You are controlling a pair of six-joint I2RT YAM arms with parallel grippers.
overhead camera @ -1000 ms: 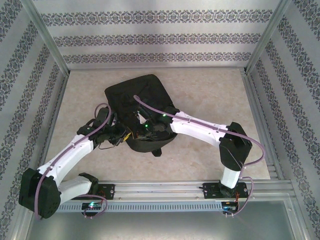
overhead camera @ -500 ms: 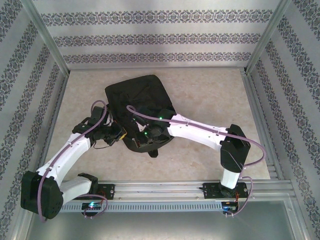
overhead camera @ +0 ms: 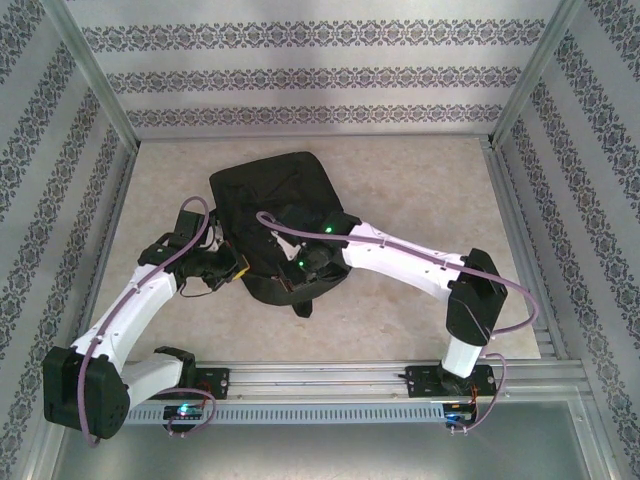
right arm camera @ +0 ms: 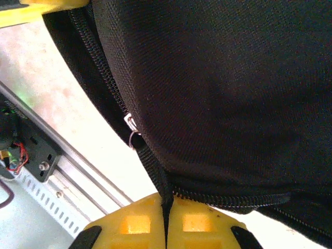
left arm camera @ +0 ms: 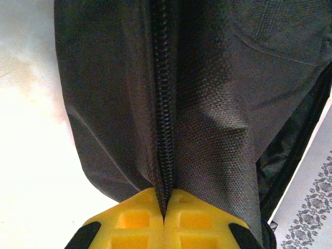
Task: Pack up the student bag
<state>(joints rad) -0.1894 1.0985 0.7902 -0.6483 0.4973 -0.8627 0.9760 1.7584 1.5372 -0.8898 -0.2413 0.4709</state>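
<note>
Left claw (left arm camera: 165, 207) clenched on backpack (overhead camera: 285, 185) zipper (left arm camera: 162, 104), right claw (right arm camera: 166, 212) pinched on zipper tape (right arm camera: 155, 174) (slider (right arm camera: 130, 123) just above it), black backpack lying on bench (overhead camera: 420, 180).

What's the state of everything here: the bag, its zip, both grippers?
large black soft fabric backpack: lying floppy on the table
zipper: closed along the stretch in the left wrist view
left gripper: shut on the backpack's zipper seam
right gripper: shut on the backpack's edge
</note>
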